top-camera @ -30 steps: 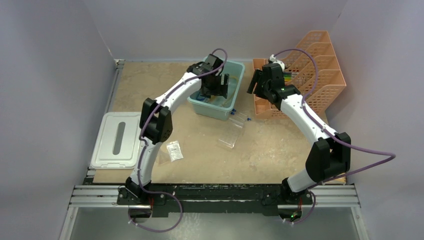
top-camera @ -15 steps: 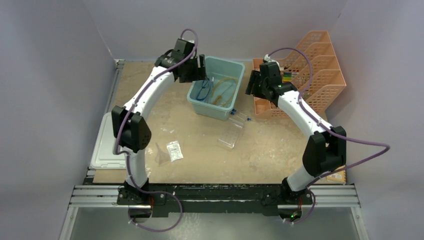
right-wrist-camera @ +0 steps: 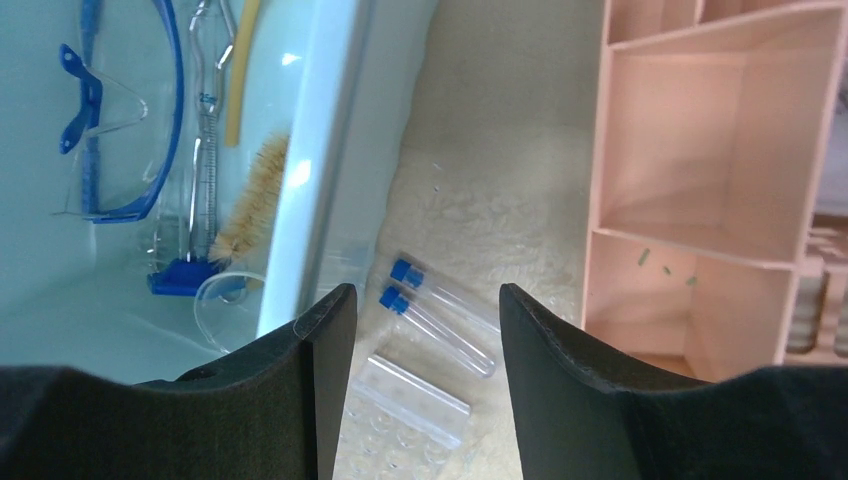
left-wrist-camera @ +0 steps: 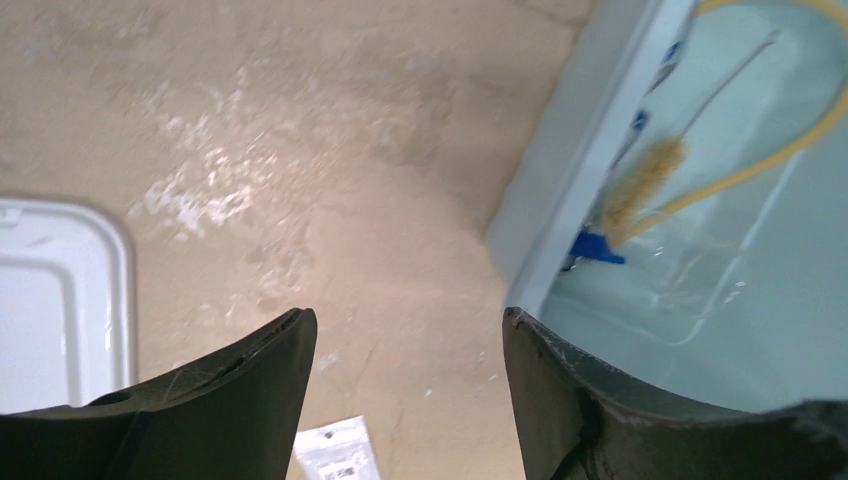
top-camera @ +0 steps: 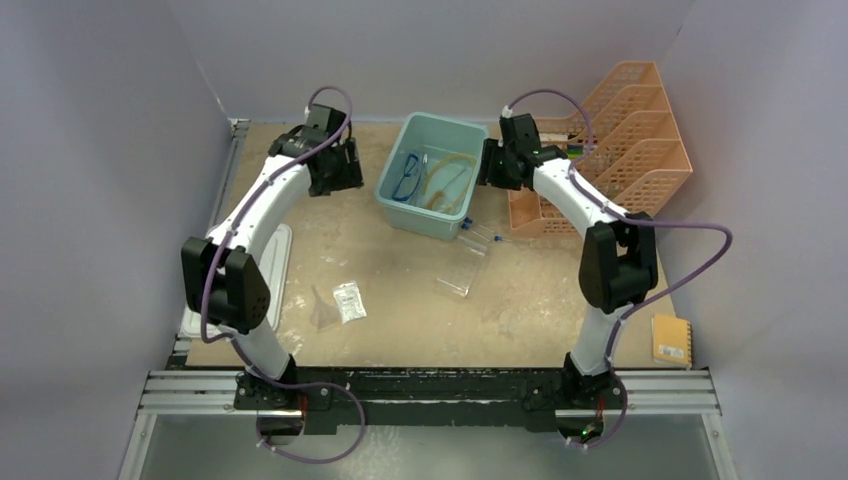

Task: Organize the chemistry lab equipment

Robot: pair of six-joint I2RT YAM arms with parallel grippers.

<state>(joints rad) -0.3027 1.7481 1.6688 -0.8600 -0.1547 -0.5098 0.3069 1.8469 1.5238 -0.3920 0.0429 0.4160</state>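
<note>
Top external, then the wrist views: lab equipment partly in the bin.
Top external: blue-framed goggles (top-camera: 405, 178) and amber rubber tube (top-camera: 450, 180) lie in the teal bin (top-camera: 398, 213); blue-capped tubes (top-camera: 479, 235) and clear rack (top-camera: 460, 270) on the table just near of it; small packets (top-camera: 348, 300) nearer, leftward. Left wrist: left gripper (left-wrist-camera: 405, 330) spread wide, empty, left of the bin; thin brush (left-wrist-camera: 645, 180) inside. Right wrist: right gripper (right-wrist-camera: 420, 300) parted, empty, above the tubes, between bin and orange tray (right-wrist-camera: 700, 150).

Two blue-capped tubes (right-wrist-camera: 440, 335), one rack (top-camera: 462, 268)
</note>
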